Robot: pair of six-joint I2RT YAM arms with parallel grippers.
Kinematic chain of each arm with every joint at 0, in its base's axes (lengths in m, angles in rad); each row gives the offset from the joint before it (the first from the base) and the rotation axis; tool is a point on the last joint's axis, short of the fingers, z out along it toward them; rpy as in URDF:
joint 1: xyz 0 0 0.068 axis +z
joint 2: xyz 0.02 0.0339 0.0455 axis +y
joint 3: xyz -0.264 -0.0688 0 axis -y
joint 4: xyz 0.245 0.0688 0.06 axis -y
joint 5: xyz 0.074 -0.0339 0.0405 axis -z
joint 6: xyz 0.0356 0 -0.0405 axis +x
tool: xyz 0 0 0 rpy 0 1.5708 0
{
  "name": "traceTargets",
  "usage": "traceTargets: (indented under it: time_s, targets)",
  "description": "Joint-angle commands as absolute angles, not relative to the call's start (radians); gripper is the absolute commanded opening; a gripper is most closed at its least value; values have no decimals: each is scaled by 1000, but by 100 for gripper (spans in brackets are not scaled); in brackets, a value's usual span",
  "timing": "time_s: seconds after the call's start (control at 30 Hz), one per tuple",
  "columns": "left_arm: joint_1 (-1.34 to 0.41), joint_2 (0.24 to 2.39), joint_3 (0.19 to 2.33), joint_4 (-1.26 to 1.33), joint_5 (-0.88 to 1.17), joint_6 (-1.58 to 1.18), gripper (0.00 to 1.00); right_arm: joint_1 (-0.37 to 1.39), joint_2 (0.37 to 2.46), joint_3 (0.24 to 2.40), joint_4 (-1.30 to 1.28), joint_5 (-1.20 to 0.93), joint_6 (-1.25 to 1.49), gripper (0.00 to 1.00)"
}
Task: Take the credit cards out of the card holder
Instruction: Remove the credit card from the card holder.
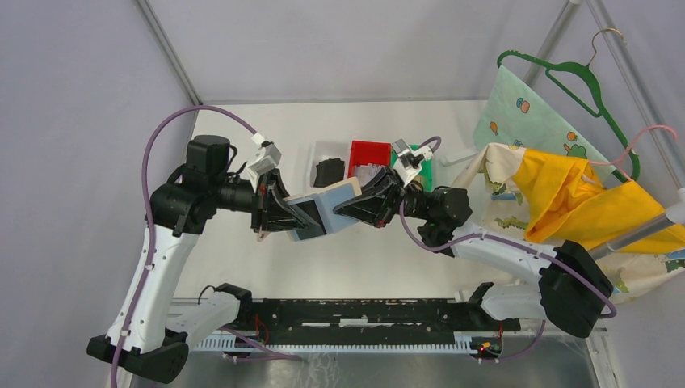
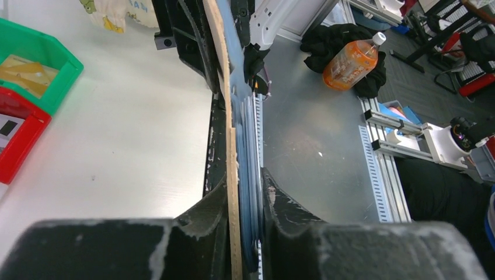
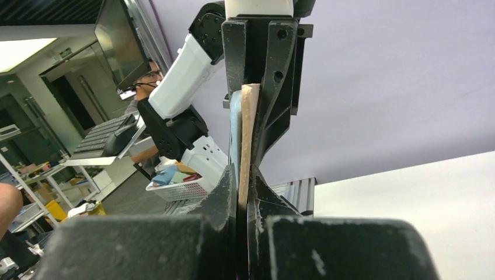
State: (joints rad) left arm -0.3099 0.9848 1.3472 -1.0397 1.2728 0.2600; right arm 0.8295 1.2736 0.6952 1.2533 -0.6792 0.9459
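The card holder [image 1: 331, 202] is a tan wallet with a blue-grey panel, held in the air over the table between both arms. My left gripper [image 1: 305, 218] is shut on its left end. My right gripper [image 1: 349, 208] is shut on its right end. In the left wrist view the holder [image 2: 232, 169] stands edge-on between my left gripper's [image 2: 244, 185] fingers, tan on one side with thin blue layers beside it. In the right wrist view its tan edge [image 3: 246, 134] runs up from my right gripper [image 3: 241, 178]. I cannot make out single credit cards.
Behind the holder stand a white bin [image 1: 323, 152] with a black lump, a red bin [image 1: 369, 152] with pale flat pieces, and a green bin [image 1: 426, 166]. Printed and yellow cloth [image 1: 565, 194] with hangers fills the right side.
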Motion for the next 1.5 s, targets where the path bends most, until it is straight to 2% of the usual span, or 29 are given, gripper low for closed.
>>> traceTargets:
  time_s: [0.0,0.17,0.23,0.3,0.33,0.37,0.43,0.5,0.67,0.77,0.9,1.1,1.47]
  targets:
    - [-313,974,1382,-1043,1310,270,19,831,1209,690,1184,-600,847,0]
    - [-313,976,1380,-1057,1289,286,22,830,1182,678,1125,-564,814,0]
    - [-312,978,1378,-1058,1282,284,30,830,1174,672,1126,-557,812,0]
    - [-313,980,1376,-1062,1282,281,34,831,1168,668,1120,-555,807,0]
    - [-312,981,1376,-1065,1281,281,33,831,1169,669,1110,-557,806,7]
    - [-312,982,1376,-1067,1271,280,28,830,1168,671,1095,-561,798,20]
    - [-312,985,1379,-1068,1212,273,12,823,1159,675,1043,-561,777,37]
    - [-313,996,1385,-1078,1137,276,3,808,1139,681,984,-556,751,46]
    - [-313,1032,1402,-1123,1042,320,2,773,1095,738,780,-516,673,63]
    - [-312,1054,1420,-1148,1002,330,2,740,1045,755,673,-474,610,66]
    - [-313,1065,1426,-1164,961,348,2,739,1015,764,671,-505,619,65]
    - [-313,1076,1436,-1166,996,319,2,757,1154,762,970,-762,862,58]
    - [-312,1095,1468,-1189,982,302,2,791,1299,787,1055,-806,942,53]
